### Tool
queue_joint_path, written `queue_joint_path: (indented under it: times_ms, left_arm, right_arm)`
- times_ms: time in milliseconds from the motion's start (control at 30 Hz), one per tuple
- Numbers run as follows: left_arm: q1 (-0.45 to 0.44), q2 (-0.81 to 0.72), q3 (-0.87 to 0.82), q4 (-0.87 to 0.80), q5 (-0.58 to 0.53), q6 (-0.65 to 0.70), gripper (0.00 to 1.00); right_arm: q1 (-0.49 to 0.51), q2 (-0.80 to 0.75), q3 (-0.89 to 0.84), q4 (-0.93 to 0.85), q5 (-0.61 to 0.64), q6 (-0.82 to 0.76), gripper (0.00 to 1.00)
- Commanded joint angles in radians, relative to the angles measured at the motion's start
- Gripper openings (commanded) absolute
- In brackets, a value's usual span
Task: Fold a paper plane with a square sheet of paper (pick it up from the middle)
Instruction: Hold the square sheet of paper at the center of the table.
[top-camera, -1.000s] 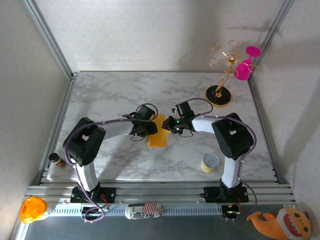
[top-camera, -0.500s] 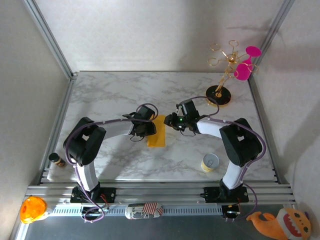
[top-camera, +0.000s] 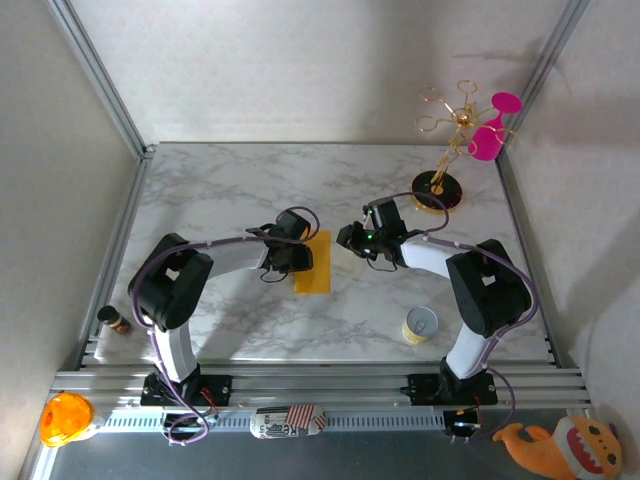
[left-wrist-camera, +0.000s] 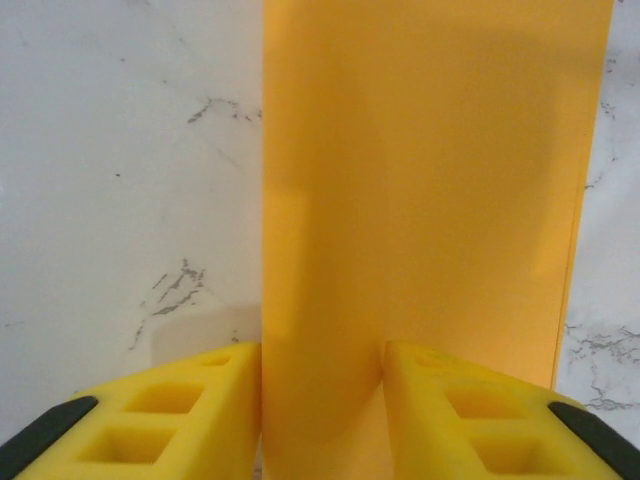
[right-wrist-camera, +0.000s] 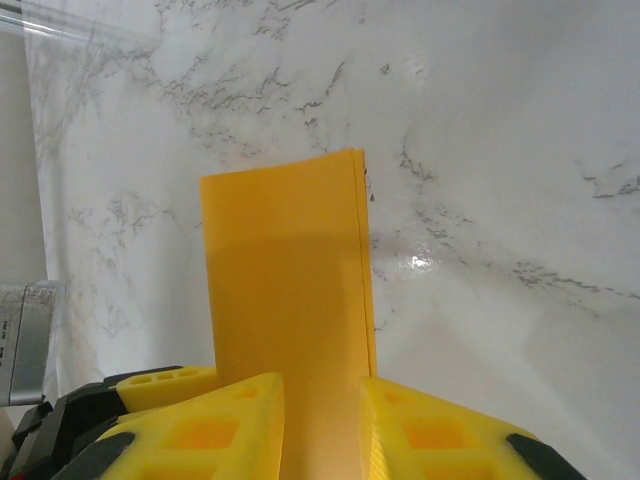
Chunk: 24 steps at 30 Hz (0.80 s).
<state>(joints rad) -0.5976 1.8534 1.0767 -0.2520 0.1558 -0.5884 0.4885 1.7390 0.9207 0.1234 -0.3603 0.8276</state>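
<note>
Rightward and a little toward the far edge of the table (top-camera: 220, 190), the right gripper (top-camera: 346, 238) is found shifted since a second ago. It is now placed just beside the far right corner of the square sheet of paper (top-camera: 318, 272). The left gripper (top-camera: 303, 258) and the paper are left as they were.

The paper is laid flat near the middle of the table, with the left gripper set over its left edge. Both pairs of fingers are held partly apart. In the left wrist view the paper is seen through the gap between the fingers (left-wrist-camera: 200, 400), and the same is seen from the right wrist. Nothing appears to be pinched, though whether the paper is pressed down cannot be told.

One fold is judged done, since a narrow rectangle with a doubled edge is shown. The nose and wing folds are judged yet to be made.

One sheet and two grippers are counted, along with one cup (top-camera: 420, 325) toward the near right corner, one gold stand (top-camera: 437, 190) and one pink glass (top-camera: 488, 140).
</note>
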Motion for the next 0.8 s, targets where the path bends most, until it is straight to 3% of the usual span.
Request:
queue_joint_path:
  times_ms: [0, 767]
  left_arm:
    - [0.015, 0.068, -0.007, -0.074, -0.054, 0.037, 0.37]
    - [0.015, 0.118, -0.008, -0.079, -0.058, 0.061, 0.39]
  right_arm:
    - [-0.005, -0.012, -0.005, 0.009, 0.003, 0.007, 0.26]
    - [0.027, 0.052, 0.020, 0.022, -0.057, -0.002, 0.24]
